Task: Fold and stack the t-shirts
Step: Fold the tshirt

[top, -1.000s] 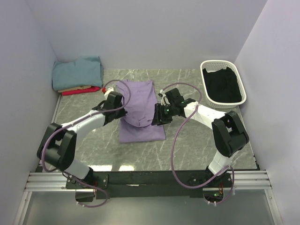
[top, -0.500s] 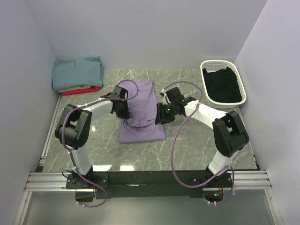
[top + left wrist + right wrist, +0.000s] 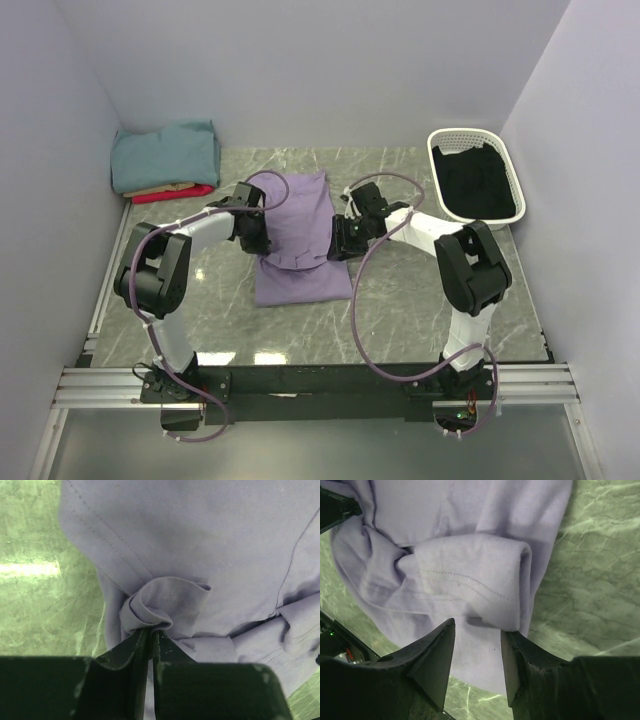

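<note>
We look down on a grey-green marbled table walled in by pale panels. At the middle of the overhead frame lies the purple t-shirt, a long narrow shape running from upper centre down to a wider folded part just below centre, rumpled where the two arms meet it. In the upper right stands a white basket with dark cloth inside. In the upper left corner sits a stack of folded shirts: the teal t-shirt on top, a tan t-shirt showing as a thin edge under it, and the red t-shirt at the bottom.

The left arm reaches in from the lower left to the shirt's left edge, and the right arm comes in from the right to its right edge.

The left gripper has its fingers pressed almost together, a bunched fold of purple cloth caught at their tips. The right gripper has its fingers spread apart just below a rolled purple fold, with flat purple cloth showing in the gap between them; we see nothing clamped there.
</note>
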Available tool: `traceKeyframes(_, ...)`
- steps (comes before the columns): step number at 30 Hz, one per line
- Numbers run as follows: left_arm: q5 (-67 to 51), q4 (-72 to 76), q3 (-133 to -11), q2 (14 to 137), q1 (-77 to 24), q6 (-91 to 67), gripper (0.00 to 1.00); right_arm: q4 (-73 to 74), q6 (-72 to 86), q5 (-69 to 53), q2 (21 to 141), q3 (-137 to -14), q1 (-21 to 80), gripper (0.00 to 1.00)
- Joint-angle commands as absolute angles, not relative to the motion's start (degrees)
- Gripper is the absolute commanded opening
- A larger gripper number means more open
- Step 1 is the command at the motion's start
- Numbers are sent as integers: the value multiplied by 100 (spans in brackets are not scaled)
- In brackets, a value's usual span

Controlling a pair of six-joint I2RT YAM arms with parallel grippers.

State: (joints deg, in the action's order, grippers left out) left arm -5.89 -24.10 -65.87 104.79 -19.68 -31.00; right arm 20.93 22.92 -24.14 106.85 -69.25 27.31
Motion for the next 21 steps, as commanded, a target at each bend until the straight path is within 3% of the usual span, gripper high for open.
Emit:
traceKeyframes(1,-650,-2637,-6627,10274,-1907,-2909,12,1855,2303,-2487,10854,-7295,2663,49)
traceKeyframes(5,-642,-2698,-6680,10327,-1890,-2883,11,1890,2241,-2505,10951,-7435,2637,43)
traceKeyframes(8,-668,-2733,-6723,10345,-1846,-2857,11,1907,2224,-2549,10934,-7514,2610,19)
traceKeyframes(12,-738,-2804,-6855,10441,-1767,-2786,8,1986,2215,-2540,10977,-7742,2558,10)
traceKeyframes(21,-914,-3190,-7496,10757,-1468,-2471,11,2232,2171,-2654,11452,-8524,2286,7)
